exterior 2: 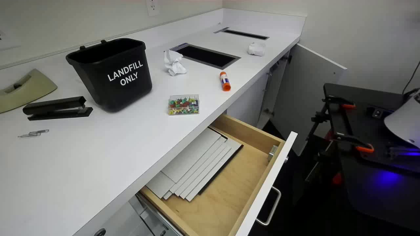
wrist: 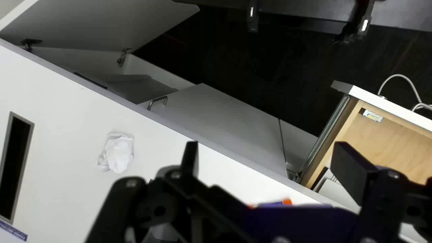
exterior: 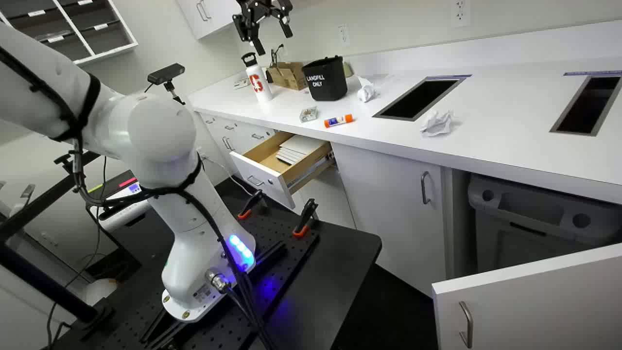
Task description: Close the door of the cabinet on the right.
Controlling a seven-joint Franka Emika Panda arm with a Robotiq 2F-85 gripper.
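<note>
In an exterior view, the large flat white cabinet door [exterior: 539, 306] stands turned outward at four o'clock, a flat black table [exterior: 335, 272] near six, a wood-lined white drawer [exterior: 269, 163] protruding around the centre. The black two-finger claw [exterior: 274, 40], near twelve, is widely spread and empty.

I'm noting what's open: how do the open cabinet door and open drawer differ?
The cabinet door is swung out on hinges; the drawer is pulled straight out. The door is a flat panel; the drawer is a wood-lined box. The door is taller than the drawer's front. Both have white fronts and bar handles.
</note>
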